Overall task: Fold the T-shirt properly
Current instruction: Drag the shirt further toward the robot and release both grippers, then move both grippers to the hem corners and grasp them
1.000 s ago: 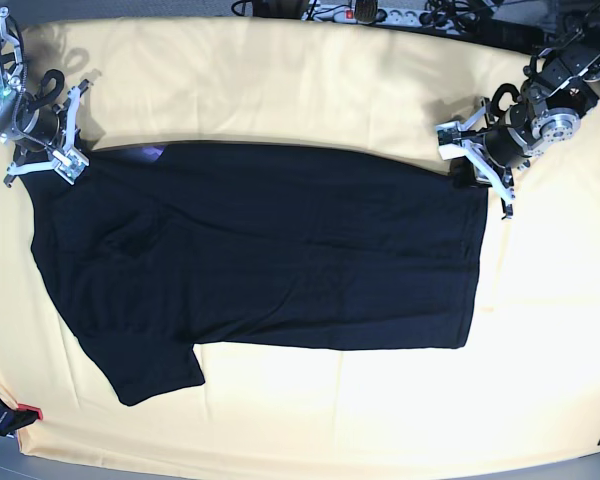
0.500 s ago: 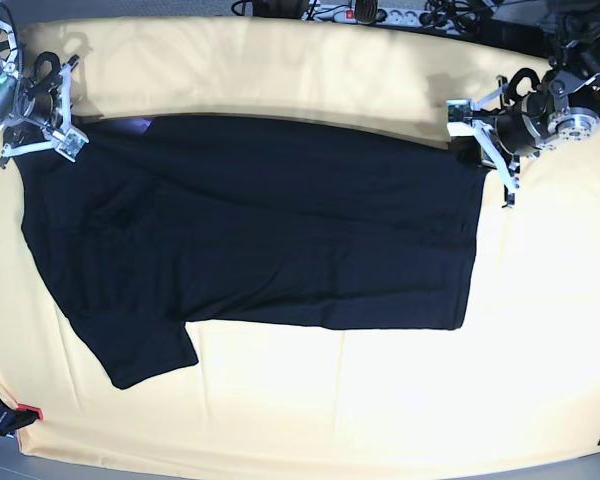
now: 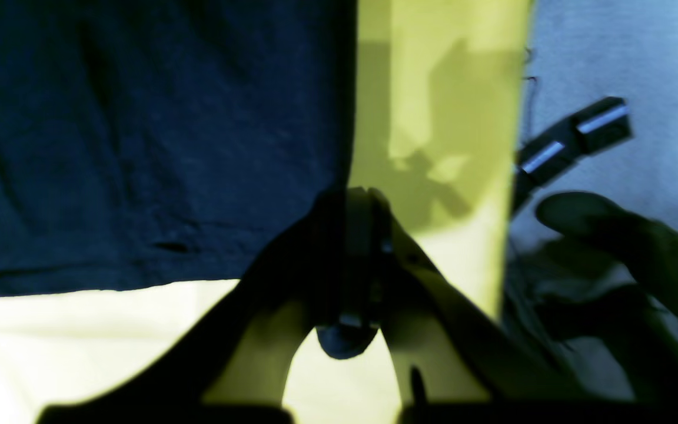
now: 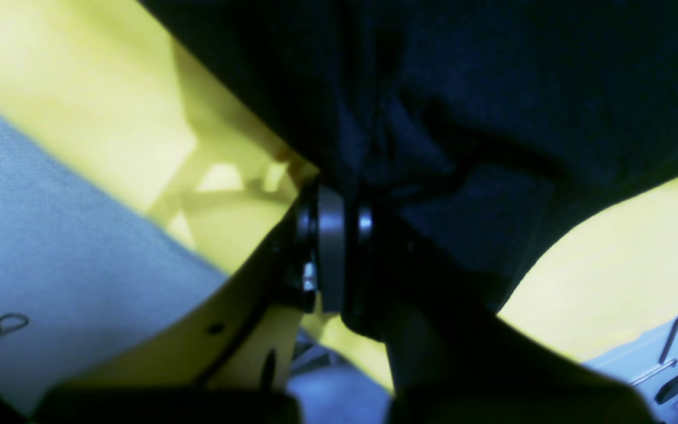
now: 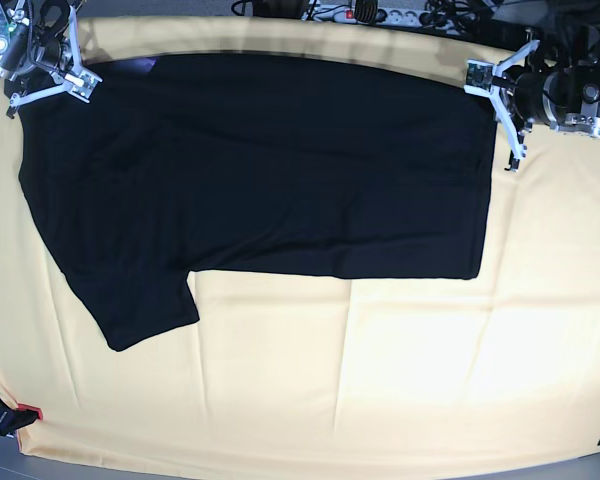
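Left wrist view: the left tool (image 3: 355,259) is clamped on the T-shirt (image 3: 150,141), its edge hanging at 10 o'clock.

Right wrist view: the right tool (image 4: 332,259) pinches bunched black fabric.

Base view: the shirt hangs spread out over the yellow surface (image 5: 380,380), tools at 10 and 2 o'clock.

Loads of room on the near half of the counter (image 5: 380,400): just bare yellow cloth (image 5: 310,350) in front of the T-shirt (image 5: 260,170), nothing standing on it. The far edge is the tight bit. Both grippers sit up there at the shirt's far corners, and a tangle of cables and a power strip (image 5: 365,12) lies just behind the cloth.
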